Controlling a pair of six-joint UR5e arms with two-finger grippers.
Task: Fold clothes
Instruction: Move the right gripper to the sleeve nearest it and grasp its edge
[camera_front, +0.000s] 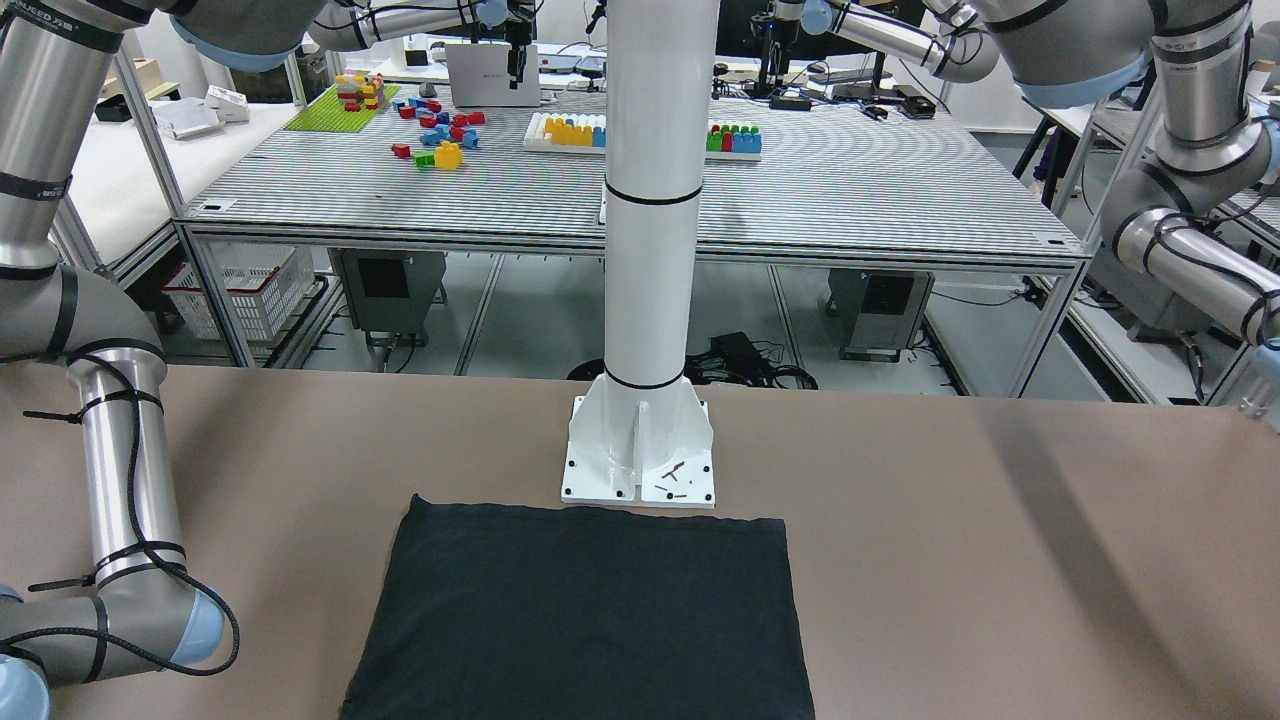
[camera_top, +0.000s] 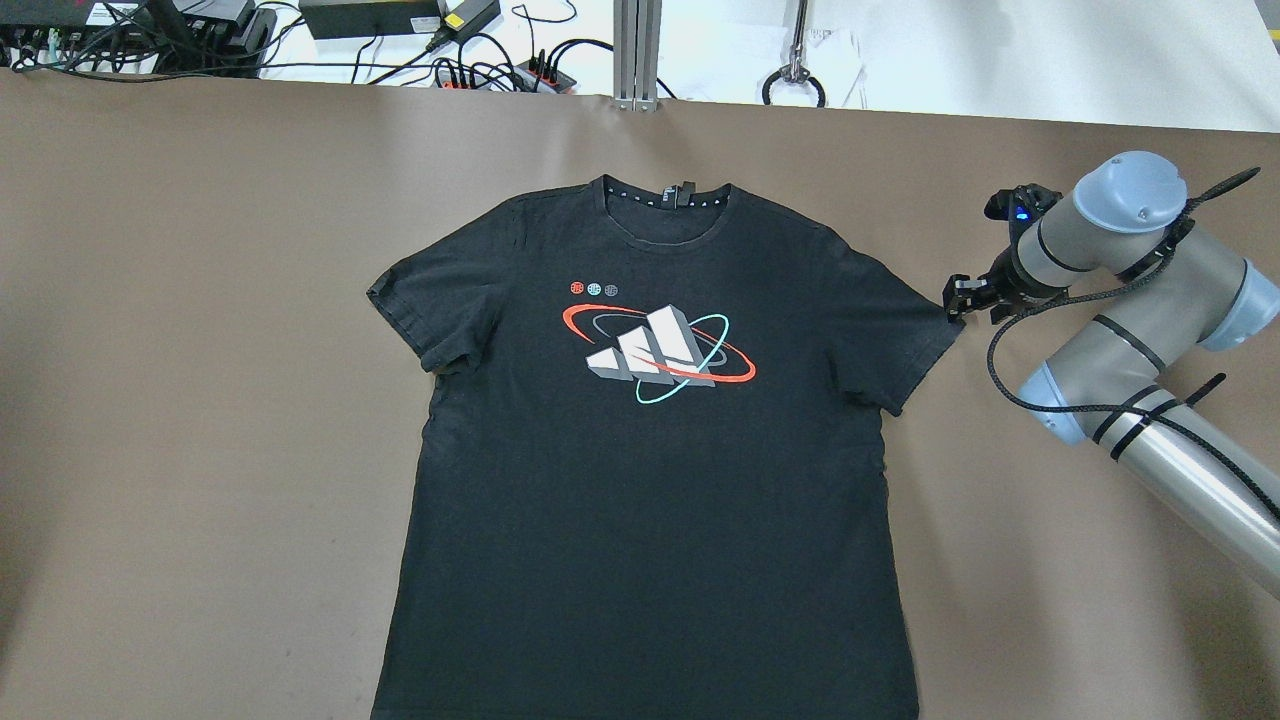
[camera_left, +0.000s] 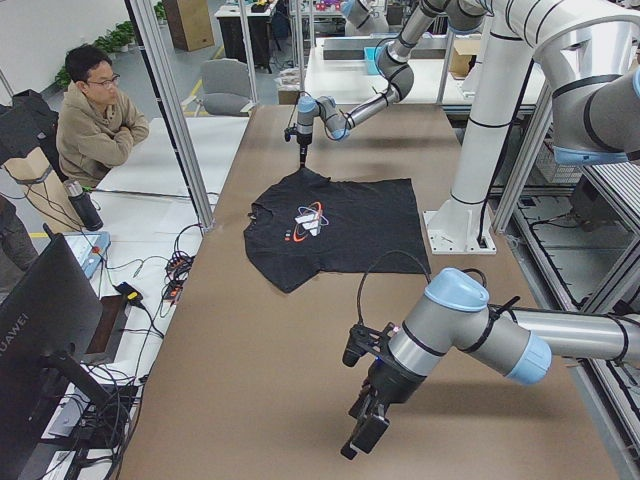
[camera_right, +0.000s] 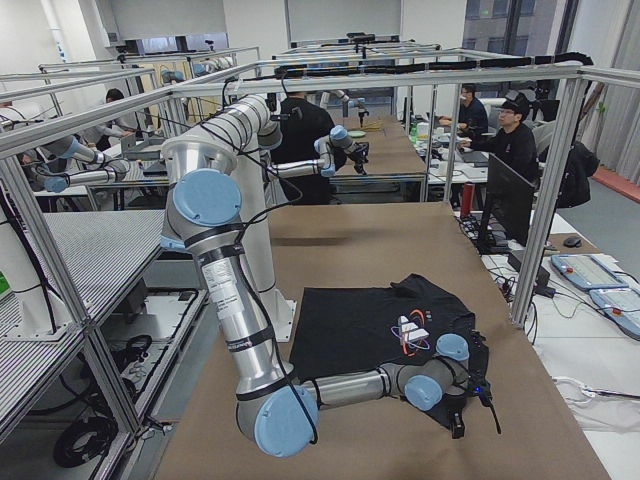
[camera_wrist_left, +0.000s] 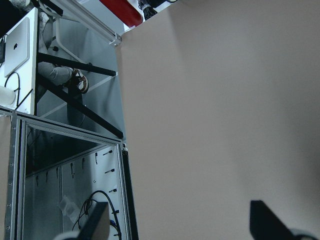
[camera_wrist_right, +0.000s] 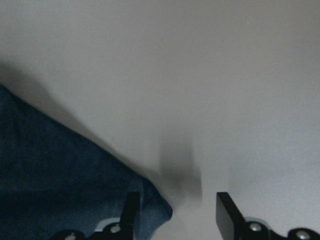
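Right hand (camera_top: 957, 300), closing with fingers still apart, sits at the sleeve tip of the black T-shirt (camera_top: 650, 480), cloth just inside one finger. Shirt lies flat at the bench (camera_top: 200, 400) centre, collar toward the edge opposite the robot. Left hand (camera_left: 362, 432), open, hangs over bare bench near its left end.

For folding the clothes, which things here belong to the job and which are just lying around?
For the job: black short-sleeved T-shirt with a red, white and teal logo, spread flat; right gripper, closing at its sleeve; left gripper, open over bare brown table.
Lying about: white metal pillar base; coloured plastic toy blocks; black cables.
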